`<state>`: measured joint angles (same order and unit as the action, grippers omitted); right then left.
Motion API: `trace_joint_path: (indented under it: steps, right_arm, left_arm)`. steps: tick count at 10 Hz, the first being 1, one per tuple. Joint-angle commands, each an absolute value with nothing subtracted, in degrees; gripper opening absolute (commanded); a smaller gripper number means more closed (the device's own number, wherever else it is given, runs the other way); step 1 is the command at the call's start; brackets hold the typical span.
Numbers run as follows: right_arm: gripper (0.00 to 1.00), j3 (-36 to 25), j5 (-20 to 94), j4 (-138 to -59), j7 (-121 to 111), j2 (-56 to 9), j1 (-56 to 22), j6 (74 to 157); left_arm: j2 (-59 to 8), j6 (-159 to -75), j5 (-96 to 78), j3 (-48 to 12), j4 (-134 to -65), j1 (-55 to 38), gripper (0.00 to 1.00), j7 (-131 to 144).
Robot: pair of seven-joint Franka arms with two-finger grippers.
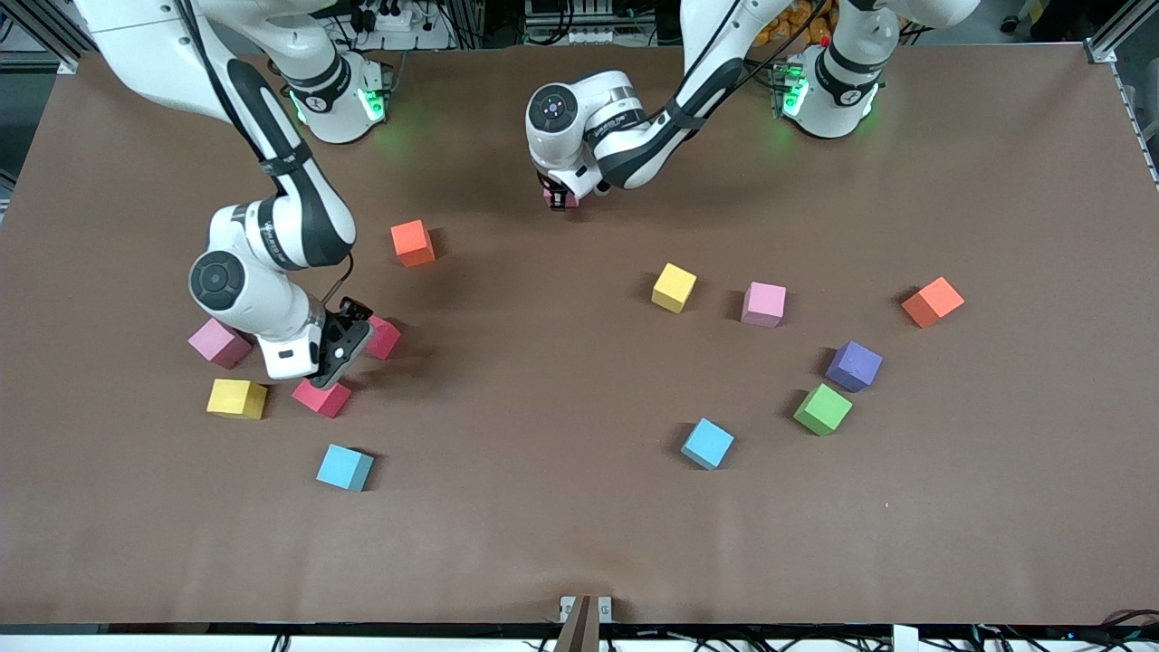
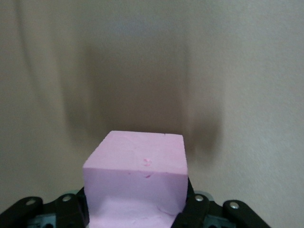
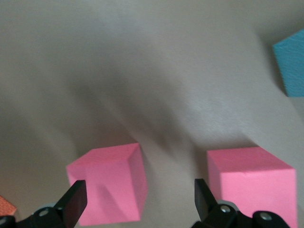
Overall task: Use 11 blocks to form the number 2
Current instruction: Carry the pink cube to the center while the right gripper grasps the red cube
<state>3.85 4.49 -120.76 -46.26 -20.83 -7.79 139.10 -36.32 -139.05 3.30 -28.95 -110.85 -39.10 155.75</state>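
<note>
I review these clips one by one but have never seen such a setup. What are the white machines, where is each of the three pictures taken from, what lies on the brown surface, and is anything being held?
Two white robot arms stand at a brown table. One picture looks down from a high camera facing them; the other two come from cameras on the arms' wrists. Coloured foam cubes lie scattered: yellow, pink, red, light blue, purple, green, and two orange. The left gripper, over the table's middle toward the arms' bases, is shut on a pink cube, which shows at the bottom of the left wrist view. The right gripper is open and holds nothing, low at two red cubes toward the right arm's end.
</note>
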Motion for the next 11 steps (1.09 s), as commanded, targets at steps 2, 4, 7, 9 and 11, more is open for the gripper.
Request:
trace_joint_path:
  steps: [2, 4, 7, 9, 11]
  right_arm:
    - [1.00, 4.22, 5.71, -123.49, -47.64, -18.19, -9.40, 140.10]
    - [1.00, 4.13, 5.71, -123.31, -51.73, -18.54, -8.62, 140.01]
    - [1.00, 4.13, 5.71, -123.49, -53.79, -19.33, -8.00, 140.27]
    - [1.00, 4.22, 5.80, -125.14, -53.53, -19.51, -8.87, 142.62]
    - [1.00, 4.13, 5.80, -126.20, -53.70, -19.42, -10.55, 143.78]
  left_arm:
    - [-34.28, -145.27, 6.85, -28.48, -116.80, -38.76, 0.00, 158.91]
    - [-32.62, -146.33, 7.12, -28.56, -119.78, -38.85, 0.00, 158.91]
    - [-30.95, -146.25, 7.12, -28.65, -120.23, -37.01, 0.00, 159.17]
    - [-30.85, -146.25, 7.12, -28.57, -120.23, -36.74, 0.00, 159.87]
    - [-31.20, -146.25, 7.12, -28.48, -120.23, -37.35, 0.05, 159.61]
